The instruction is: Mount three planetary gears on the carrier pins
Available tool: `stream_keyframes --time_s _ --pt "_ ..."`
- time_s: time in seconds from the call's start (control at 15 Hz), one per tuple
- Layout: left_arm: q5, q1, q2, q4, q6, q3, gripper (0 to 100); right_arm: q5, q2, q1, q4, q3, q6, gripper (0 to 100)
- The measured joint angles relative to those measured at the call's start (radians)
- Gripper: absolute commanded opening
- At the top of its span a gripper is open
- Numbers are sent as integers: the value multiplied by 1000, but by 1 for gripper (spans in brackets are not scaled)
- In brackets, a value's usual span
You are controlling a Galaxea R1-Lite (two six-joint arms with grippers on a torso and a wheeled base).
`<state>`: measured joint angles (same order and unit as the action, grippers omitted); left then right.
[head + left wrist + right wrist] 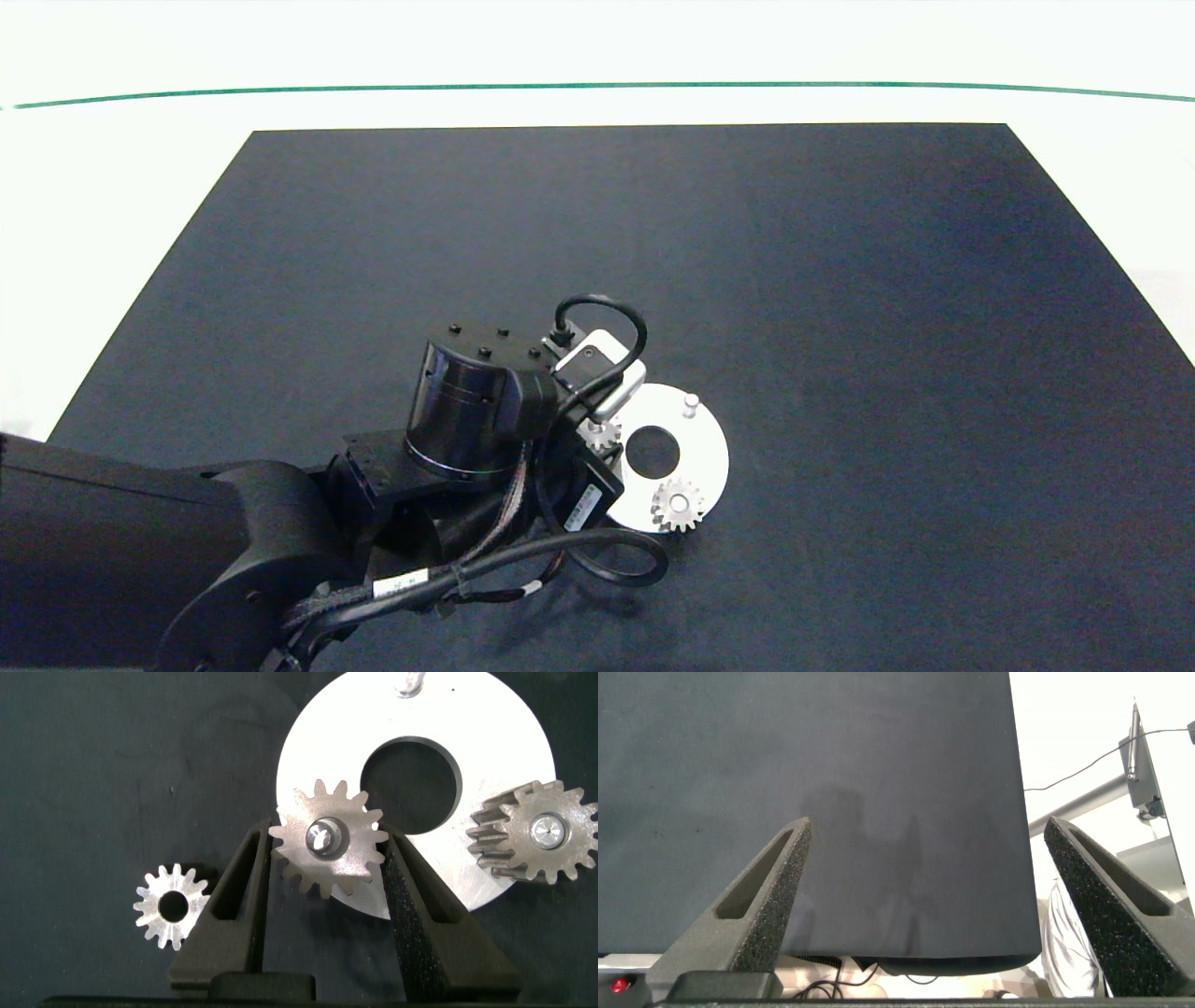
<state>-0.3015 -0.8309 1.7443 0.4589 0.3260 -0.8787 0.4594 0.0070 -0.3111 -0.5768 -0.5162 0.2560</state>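
Through the right wrist camera you saw the right gripper [924, 896] with its two grey foam-faced fingers [766, 896] spread wide apart and nothing between them. Behind them lay the dark mat [831, 784], bare across its whole visible surface. Past the mat's edge you had a bright background, a thin cable [1074, 770] and a metal bracket [1144, 761].
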Motion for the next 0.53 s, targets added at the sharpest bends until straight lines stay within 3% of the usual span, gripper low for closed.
stream_keyframes --time_s 0.53 --pt "0 17 1 -3 4 6 7 0 -3 0 0 2 0 100"
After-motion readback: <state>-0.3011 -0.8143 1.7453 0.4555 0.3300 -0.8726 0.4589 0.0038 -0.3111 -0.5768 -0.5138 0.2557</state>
